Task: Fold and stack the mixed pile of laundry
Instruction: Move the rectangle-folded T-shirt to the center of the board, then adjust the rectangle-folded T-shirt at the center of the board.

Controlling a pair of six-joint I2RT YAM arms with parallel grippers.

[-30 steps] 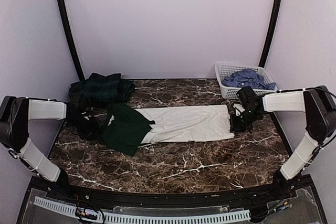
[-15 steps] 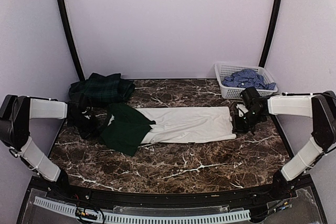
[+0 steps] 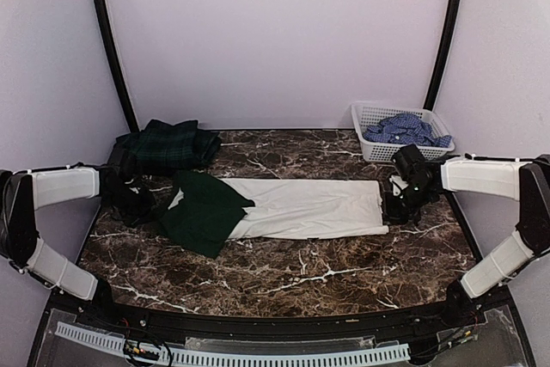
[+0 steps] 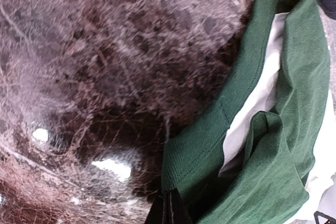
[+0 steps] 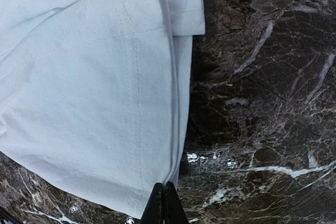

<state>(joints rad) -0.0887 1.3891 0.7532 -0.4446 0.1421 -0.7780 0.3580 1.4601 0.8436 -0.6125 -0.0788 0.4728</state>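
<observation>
A white garment with dark green parts (image 3: 292,206) lies stretched flat across the middle of the marble table. My left gripper (image 3: 148,204) is shut on its dark green end; in the left wrist view the fingertips (image 4: 169,211) pinch the ribbed green edge (image 4: 199,145). My right gripper (image 3: 391,206) is shut on the white hem; in the right wrist view the fingertips (image 5: 164,207) pinch the folded white edge (image 5: 105,103). A dark green plaid garment (image 3: 168,144) lies folded at the back left. A blue-and-white check shirt (image 3: 404,129) sits in the basket.
A white lattice basket (image 3: 369,150) stands at the back right corner. Bare dark marble (image 3: 301,272) runs in front of the stretched garment. Curved black posts rise at both back corners against pale walls.
Both grippers moved outward, left to the left and right to the right, pulling the white and green garment longer and flatter on the table.
</observation>
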